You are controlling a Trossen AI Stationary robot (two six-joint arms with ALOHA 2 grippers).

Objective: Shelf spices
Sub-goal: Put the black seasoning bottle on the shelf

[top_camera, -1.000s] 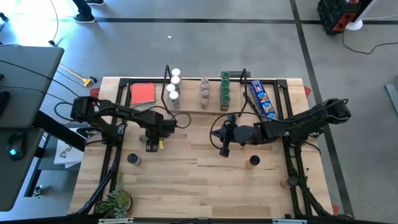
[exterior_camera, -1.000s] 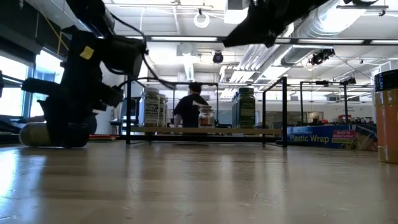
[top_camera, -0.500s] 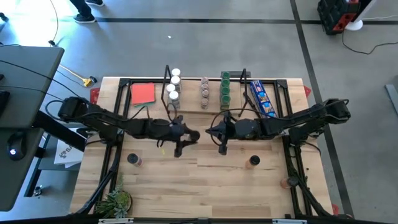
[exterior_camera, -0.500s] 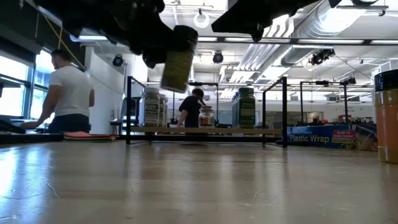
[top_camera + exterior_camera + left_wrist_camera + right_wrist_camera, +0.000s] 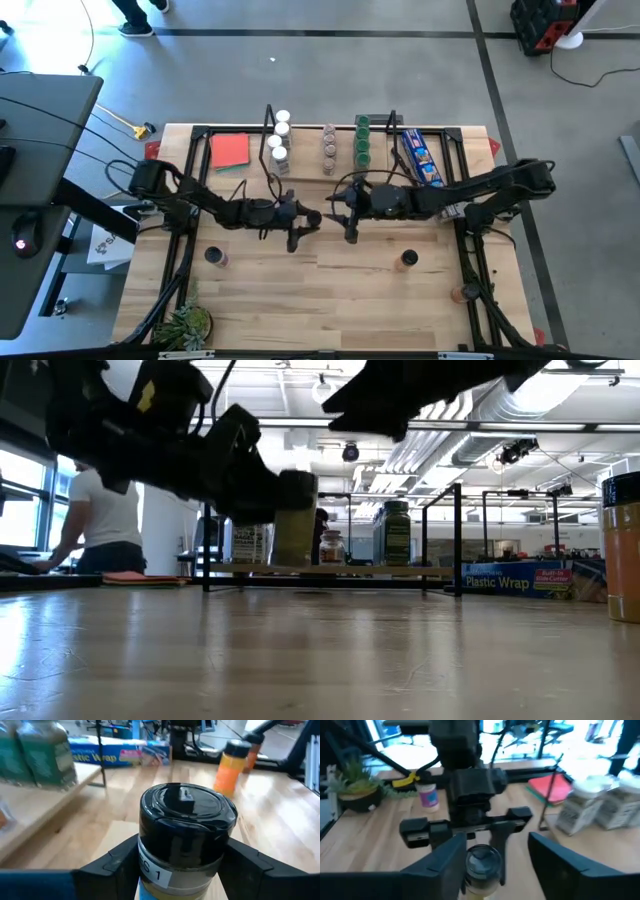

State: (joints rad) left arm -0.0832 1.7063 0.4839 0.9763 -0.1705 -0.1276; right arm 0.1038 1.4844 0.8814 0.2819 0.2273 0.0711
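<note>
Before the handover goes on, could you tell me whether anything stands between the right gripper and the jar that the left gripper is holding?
Nothing visible does. The left gripper holds the black-capped jar by its sides, and the right gripper stands open directly facing it, its fingers on either side with only air between.

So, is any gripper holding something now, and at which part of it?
The left gripper holds a black-capped spice jar by its sides, just below the cap. The right gripper is open and holds nothing.

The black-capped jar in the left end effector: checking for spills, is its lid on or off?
On. The black-capped jar shows its black flip cap seated flat on top, between the left end effector fingers.
</note>
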